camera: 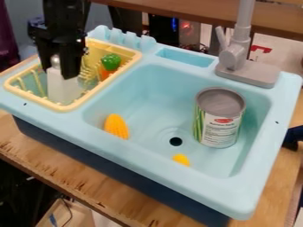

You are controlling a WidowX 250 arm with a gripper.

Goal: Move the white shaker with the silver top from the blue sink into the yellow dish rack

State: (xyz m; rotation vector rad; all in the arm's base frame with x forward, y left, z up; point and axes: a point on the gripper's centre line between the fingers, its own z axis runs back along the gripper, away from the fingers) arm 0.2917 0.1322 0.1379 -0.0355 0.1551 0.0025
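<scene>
White and upright in the yellow rack [95, 92], so keep the bottle-like object [61, 88] plumb beneath the claw [58, 72]; cannot tell if spread or pinching its top; move strictly vertically, clear of rim and green pepper [110, 61].

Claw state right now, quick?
Claw: at the top of a white object at the yellow rack; can't tell if open, closed or holding it.

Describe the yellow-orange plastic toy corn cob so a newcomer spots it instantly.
Find the light-blue plastic sink with the grey faucet. In its basin, toward the yellow plastic rack, is the corn cob. It's tapered and bumpy, and looks bigger than the yellow piece nearer the black drain hole.
</scene>
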